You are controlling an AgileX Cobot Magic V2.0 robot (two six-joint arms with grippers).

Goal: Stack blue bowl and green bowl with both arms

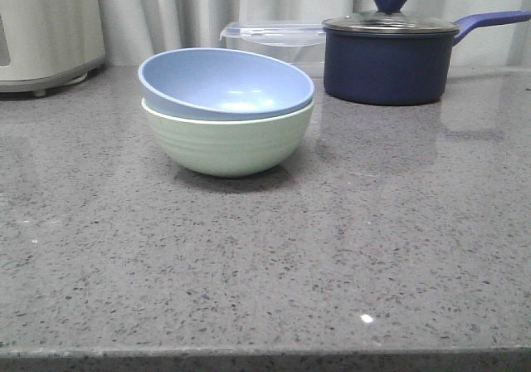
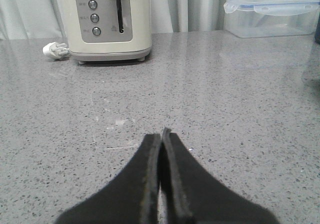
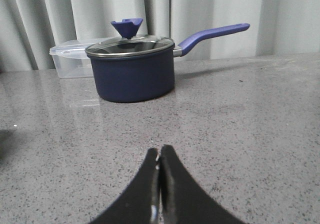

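The blue bowl (image 1: 220,84) sits tilted inside the green bowl (image 1: 228,144) on the grey counter, left of centre in the front view. Neither bowl shows in the wrist views. My left gripper (image 2: 161,134) is shut and empty, low over bare counter, facing a toaster. My right gripper (image 3: 160,151) is shut and empty, low over bare counter, facing the navy saucepan. Neither arm shows in the front view.
A dark navy lidded saucepan (image 1: 388,56) stands at the back right, its handle pointing right; it also shows in the right wrist view (image 3: 134,71). A clear lidded container (image 1: 274,40) stands behind the bowls. A cream toaster (image 2: 107,21) stands at the back left, with a white plug (image 2: 54,50) beside it.
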